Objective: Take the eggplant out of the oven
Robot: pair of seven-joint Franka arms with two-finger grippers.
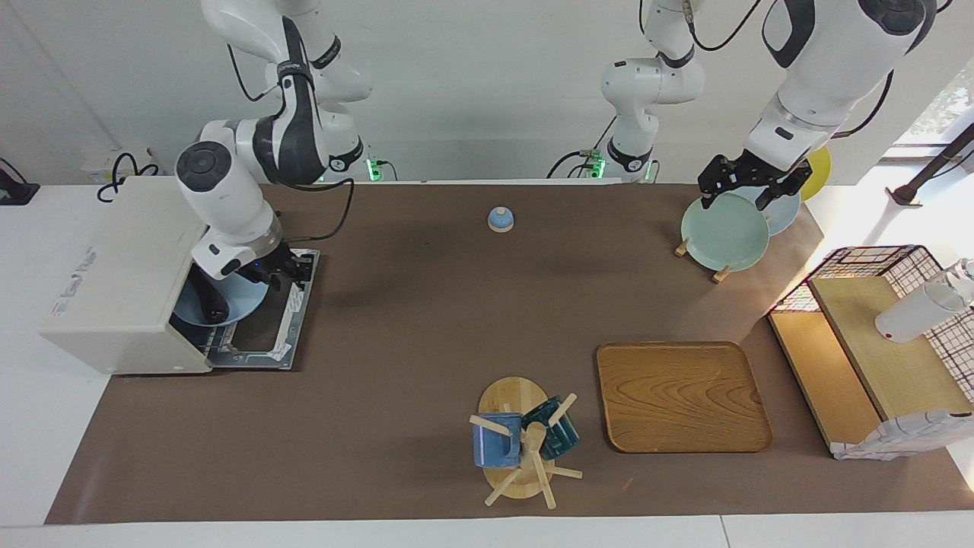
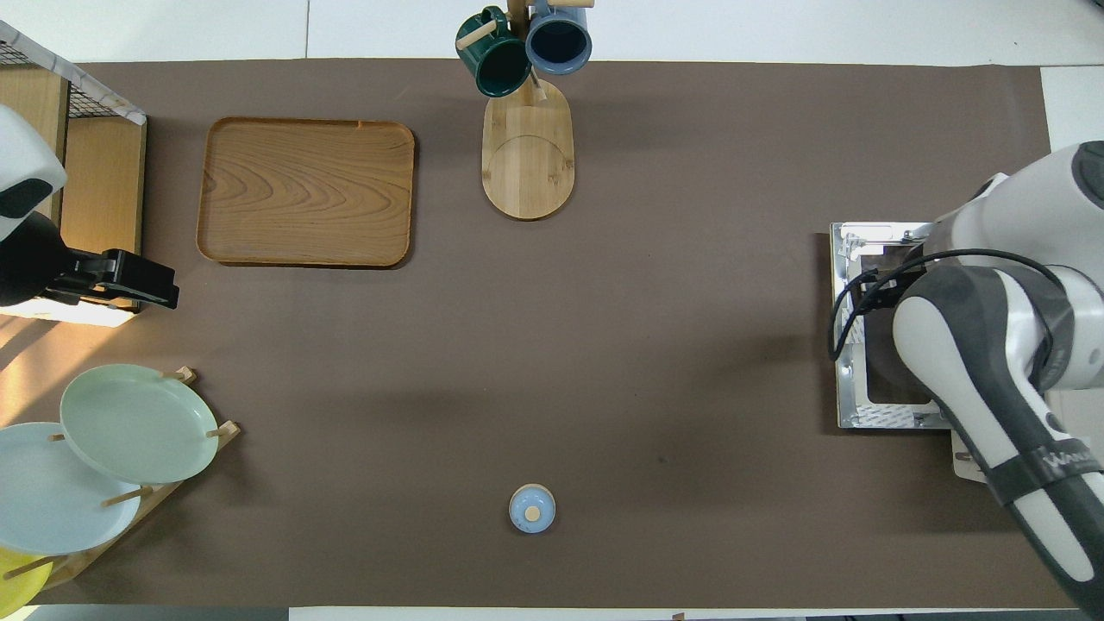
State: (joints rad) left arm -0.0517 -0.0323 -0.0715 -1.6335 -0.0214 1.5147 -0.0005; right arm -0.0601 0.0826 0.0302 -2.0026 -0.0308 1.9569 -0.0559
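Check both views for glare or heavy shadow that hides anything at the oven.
Facing view: bright window light washes the table's left-arm end; the oven is evenly lit, though the right gripper shades its mouth. Overhead view: the right arm covers the oven's opening; only the open door shows.

place: robot lab, mock kitchen bench
evidence: two arm bases bolted along upper edge, cables trailing to wall
props: oven sitting at frame left, plate rack upper right, mug tree bottom centre
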